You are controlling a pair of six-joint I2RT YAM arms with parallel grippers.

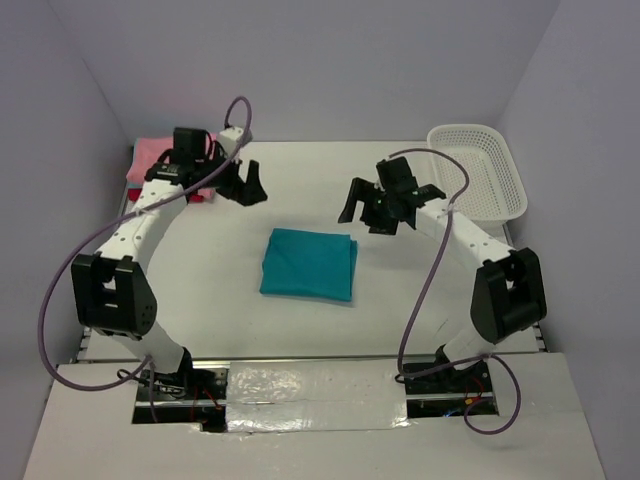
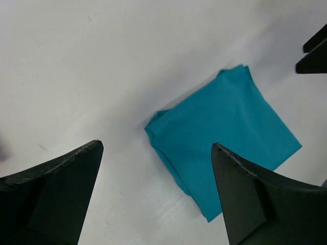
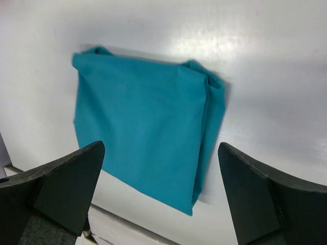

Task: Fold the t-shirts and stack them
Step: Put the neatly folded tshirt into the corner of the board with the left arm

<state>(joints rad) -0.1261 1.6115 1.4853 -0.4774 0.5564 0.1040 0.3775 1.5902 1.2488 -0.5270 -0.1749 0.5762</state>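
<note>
- Now: left pincer and right pincer stand wide, empty.
- Grip teal shirt by opposite edges; carry it level to the pink shirt, far-left bench corner.

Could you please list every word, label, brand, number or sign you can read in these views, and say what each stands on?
There are none to read. The folded teal t-shirt is plain in all three views, and the pink t-shirt, the white basket and the table show no print or markings.
</note>
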